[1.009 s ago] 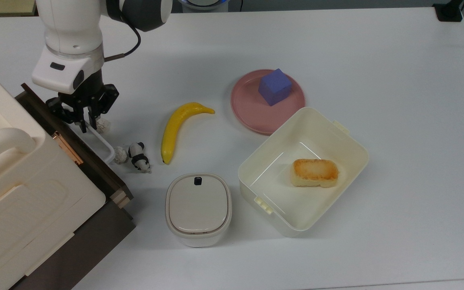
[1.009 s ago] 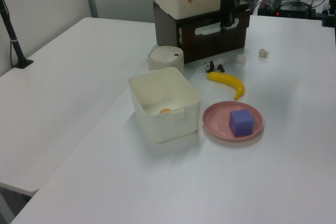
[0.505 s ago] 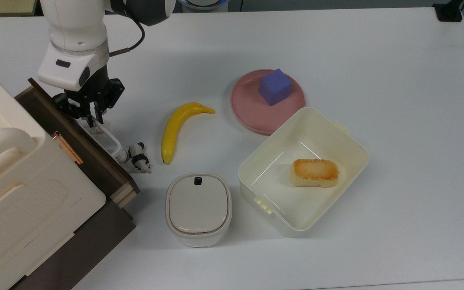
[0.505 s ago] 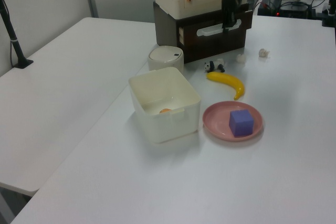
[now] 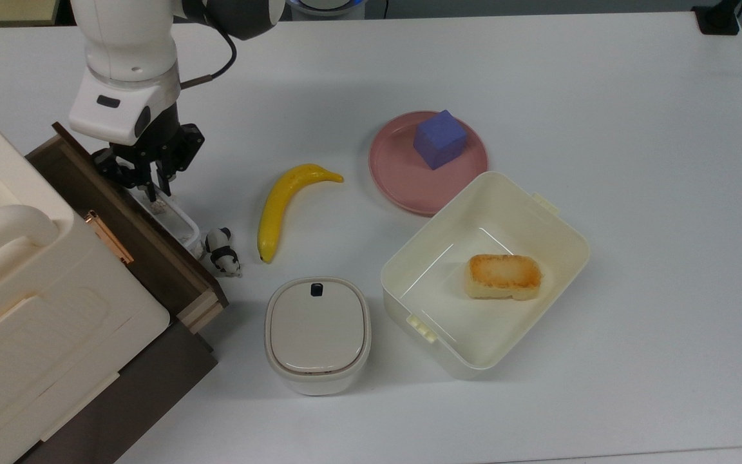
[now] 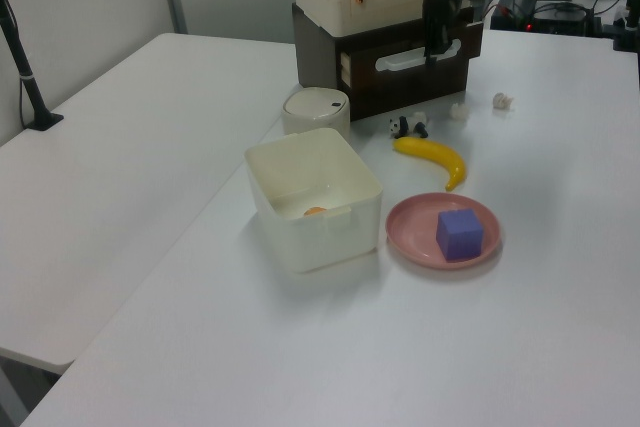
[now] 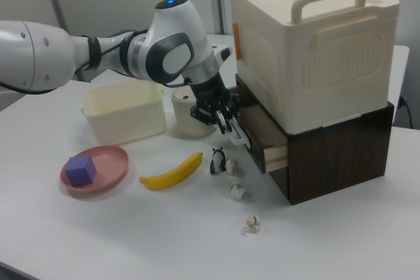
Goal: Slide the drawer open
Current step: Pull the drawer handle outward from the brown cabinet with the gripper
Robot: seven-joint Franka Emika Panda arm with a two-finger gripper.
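Counter [image 5: 603, 96]: white, I see it carrying every item listed below.
Cabinet [image 7: 341, 155]: dark wood, at the top view's left edge, with a cream plastic box [image 7: 308, 44] stacked on it.
Drawer [image 5: 120, 212]: partly pulled out of the cabinet; light wood side wall exposed in the right view.
Handle [image 5: 174, 222]: white loop on the drawer front.
Gripper [image 5: 151, 188]: at the handle's upper end in the top view; fingers closed on the handle.
Panda figure [image 5: 221, 252]: on the counter just beside the drawer front.
Banana [image 5: 284, 205]: near the panda, towards the top view's right.
Pink plate [image 5: 397, 174]: holds 1 purple cube [image 5: 439, 138].
Open tub [image 5: 564, 245]: contains 1 bread piece [image 5: 505, 276].
Lidded container [image 5: 317, 333]: beside the tub.
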